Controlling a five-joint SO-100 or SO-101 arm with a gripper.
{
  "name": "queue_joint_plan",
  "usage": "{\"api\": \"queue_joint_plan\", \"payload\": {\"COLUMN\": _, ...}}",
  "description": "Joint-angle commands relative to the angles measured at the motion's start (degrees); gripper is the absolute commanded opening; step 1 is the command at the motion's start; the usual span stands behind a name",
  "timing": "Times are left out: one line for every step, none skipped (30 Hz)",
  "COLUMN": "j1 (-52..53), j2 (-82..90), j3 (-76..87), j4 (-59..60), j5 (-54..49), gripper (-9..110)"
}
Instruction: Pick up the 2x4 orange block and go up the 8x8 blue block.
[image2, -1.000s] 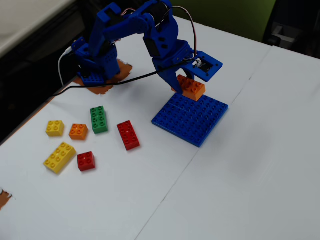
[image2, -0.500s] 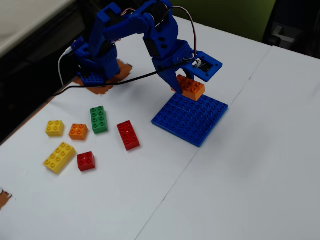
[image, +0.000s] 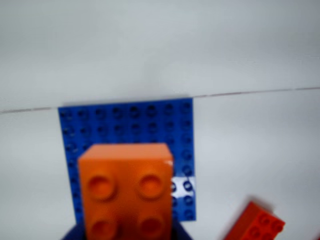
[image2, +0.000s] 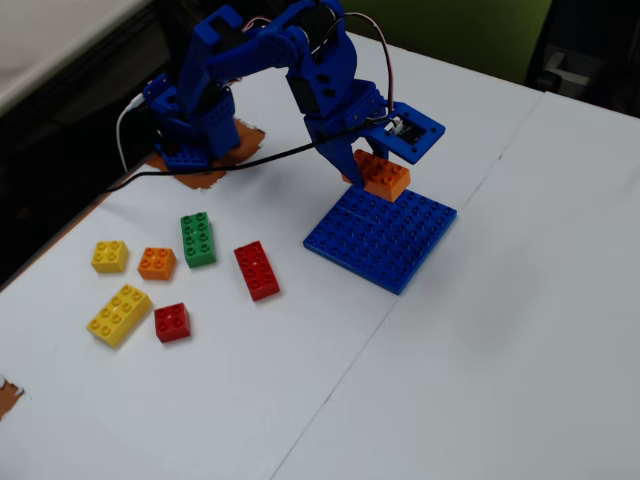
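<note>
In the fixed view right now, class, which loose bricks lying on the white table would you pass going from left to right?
Small yellow brick → long yellow brick → small orange brick → small red brick → green brick → long red brick.

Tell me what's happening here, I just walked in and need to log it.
A blue robot arm's gripper holds the 2x4 orange block at the far edge of the 8x8 blue block; whether it touches the plate is unclear. Six other bricks, including a red long brick, lie loose on the white table.
</note>
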Motion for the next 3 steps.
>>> {"api": "queue_joint_plan", "payload": {"j1": -0.18, "j2": 3.43, "j3": -1.58, "j4": 0.18, "j5": 0.44, "gripper": 0}}
{"api": "queue_joint_plan", "payload": {"j1": -0.26, "j2": 3.43, "j3": -1.58, "j4": 0.18, "j5": 0.44, "gripper": 0}}
{"api": "queue_joint_plan", "payload": {"j1": -0.35, "j2": 3.43, "j3": -1.58, "j4": 0.18, "j5": 0.44, "gripper": 0}}
